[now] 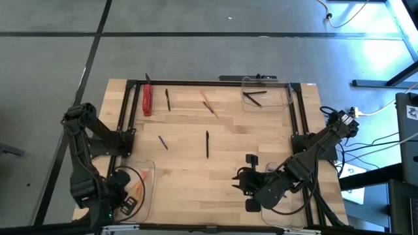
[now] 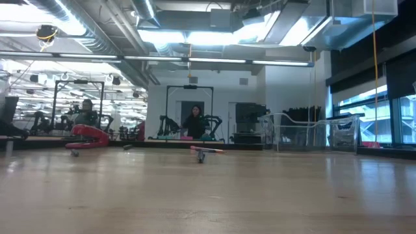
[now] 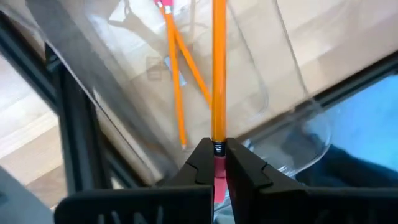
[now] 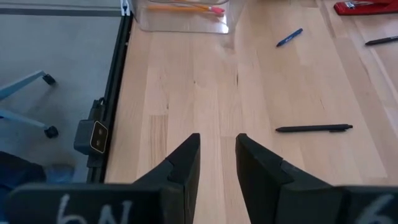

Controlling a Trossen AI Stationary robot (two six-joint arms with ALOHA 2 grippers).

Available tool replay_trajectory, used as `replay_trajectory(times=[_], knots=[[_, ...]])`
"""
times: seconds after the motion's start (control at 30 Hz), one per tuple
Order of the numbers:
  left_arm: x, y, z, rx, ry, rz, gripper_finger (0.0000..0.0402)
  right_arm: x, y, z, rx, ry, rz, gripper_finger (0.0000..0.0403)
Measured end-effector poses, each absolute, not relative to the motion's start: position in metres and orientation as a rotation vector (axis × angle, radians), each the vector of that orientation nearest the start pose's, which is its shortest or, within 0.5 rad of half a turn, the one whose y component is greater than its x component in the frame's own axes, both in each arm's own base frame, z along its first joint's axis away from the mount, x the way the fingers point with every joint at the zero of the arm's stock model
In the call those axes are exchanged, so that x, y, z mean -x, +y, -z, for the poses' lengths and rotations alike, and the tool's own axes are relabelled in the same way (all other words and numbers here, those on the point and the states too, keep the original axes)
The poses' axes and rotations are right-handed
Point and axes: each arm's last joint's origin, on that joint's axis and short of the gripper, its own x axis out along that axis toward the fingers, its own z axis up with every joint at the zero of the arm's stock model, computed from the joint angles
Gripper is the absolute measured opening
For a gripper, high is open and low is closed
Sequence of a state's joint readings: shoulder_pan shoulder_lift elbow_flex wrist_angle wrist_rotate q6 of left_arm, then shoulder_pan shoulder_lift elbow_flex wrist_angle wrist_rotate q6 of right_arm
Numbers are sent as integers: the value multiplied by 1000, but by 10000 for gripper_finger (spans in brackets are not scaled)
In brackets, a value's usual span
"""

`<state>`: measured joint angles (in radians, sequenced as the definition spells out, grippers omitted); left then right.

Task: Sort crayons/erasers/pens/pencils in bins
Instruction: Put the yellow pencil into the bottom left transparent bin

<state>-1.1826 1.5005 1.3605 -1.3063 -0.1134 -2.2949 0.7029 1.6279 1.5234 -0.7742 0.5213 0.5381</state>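
My left gripper (image 3: pixel 216 148) is shut on an orange pencil (image 3: pixel 218 68) over the clear near-left bin (image 1: pixel 145 171), where two more pencils (image 3: pixel 176 81) lie. My right gripper (image 4: pixel 217 155) is open and empty above bare wood at the near right (image 1: pixel 240 183). On the table lie a black pen (image 1: pixel 207 143), another black pen (image 1: pixel 168 99), a short dark blue stick (image 1: pixel 162 142) and an orange pencil with a dark pen against it. The far-right bin (image 1: pixel 287 98) holds black pens (image 1: pixel 253 98). My left gripper pinches the pencil between its two fingers at the pink eraser end (image 3: pixel 217 150). The pencil sticks out across the fingers, about level, above the bin. Its far end is out of the frame.
A red object (image 1: pixel 147 101) lies at the far left, also in the low view (image 2: pixel 88 136). A black metal frame (image 1: pixel 209 82) runs round the table. A third clear bin (image 1: pixel 268 212) lies under my right arm. The table's middle is bare wood around the pen.
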Motion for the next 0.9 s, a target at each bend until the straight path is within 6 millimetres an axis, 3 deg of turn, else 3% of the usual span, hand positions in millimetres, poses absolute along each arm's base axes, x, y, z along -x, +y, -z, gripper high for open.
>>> replay_trajectory(times=[0.17, 0.63, 0.9], knots=[[-111, -239, -296, 988, 1280, -773, 9, -272, 211, -330, -10, 731, 28, 101], [-108, -240, -295, 983, 1361, -791, 9, -272, 211, -330, -9, 731, 29, 101], [-117, -249, -264, 978, 1353, -817, 9, -272, 211, -330, -7, 728, 35, 101]])
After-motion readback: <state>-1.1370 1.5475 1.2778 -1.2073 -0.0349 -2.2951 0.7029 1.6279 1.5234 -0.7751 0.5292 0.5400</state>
